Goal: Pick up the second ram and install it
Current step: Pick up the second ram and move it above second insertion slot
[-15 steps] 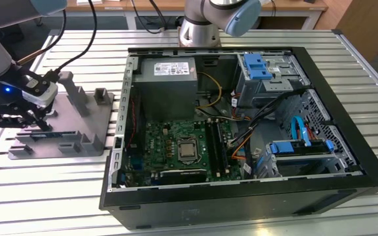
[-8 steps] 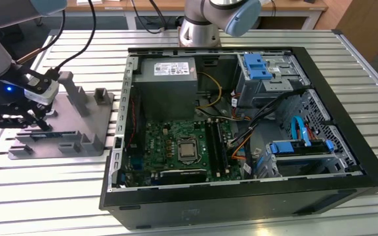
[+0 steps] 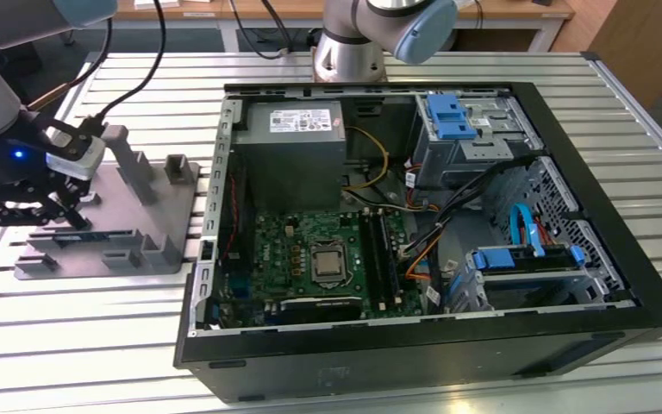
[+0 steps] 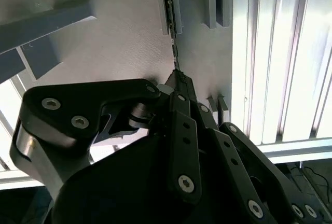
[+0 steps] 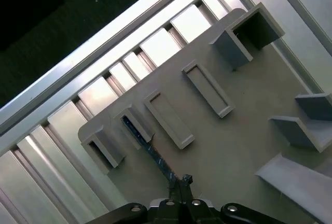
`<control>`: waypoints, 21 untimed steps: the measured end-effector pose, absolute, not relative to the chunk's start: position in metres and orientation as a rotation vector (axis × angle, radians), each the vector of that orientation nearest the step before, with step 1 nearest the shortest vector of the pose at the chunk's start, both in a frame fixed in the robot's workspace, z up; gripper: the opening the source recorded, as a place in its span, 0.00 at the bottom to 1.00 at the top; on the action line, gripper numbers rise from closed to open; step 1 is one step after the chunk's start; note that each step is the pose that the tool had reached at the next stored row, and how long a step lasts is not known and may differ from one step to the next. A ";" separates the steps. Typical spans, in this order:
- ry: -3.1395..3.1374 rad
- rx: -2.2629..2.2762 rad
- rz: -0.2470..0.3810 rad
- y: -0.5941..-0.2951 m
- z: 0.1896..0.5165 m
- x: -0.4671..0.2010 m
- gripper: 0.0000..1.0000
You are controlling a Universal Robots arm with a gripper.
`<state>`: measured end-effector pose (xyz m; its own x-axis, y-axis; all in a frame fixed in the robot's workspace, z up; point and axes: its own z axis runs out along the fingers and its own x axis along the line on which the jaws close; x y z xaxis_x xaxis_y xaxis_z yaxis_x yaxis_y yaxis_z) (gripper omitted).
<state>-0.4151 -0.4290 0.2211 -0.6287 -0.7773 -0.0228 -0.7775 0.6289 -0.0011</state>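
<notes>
A slatted metal counter (image 3: 78, 345) gleams under bright light, a pale wooden desk (image 3: 273, 9) runs behind it, a wooden panel (image 3: 647, 43) stands at the exterior view's right, and dark floor (image 5: 46, 32) shows beyond the counter's edge in the first wrist view.

Holder (image 3: 135, 233) on slatted table (image 3: 78, 345), just beside open case (image 3: 423, 354) - on exterior view's left of it. Second ram (image 5: 150, 149) on edge in holder slot; gripper (image 5: 181, 182) over holder, pinched on ram's end. Inside case - power-supply box (image 3: 290, 134) at back, motherboard (image 3: 320, 259) in front of it. Arm base (image 3: 348, 52) behind case.
</notes>
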 end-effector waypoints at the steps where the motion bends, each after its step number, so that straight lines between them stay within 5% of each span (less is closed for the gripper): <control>1: 2.809 -1.359 0.014 -0.429 0.221 -0.415 0.10; 21: 2.686 -1.589 0.017 -0.429 0.221 -0.415 0.10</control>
<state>-0.4151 -0.4290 0.2211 -0.4813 -0.8763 -0.0229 -0.8765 0.4814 -0.0011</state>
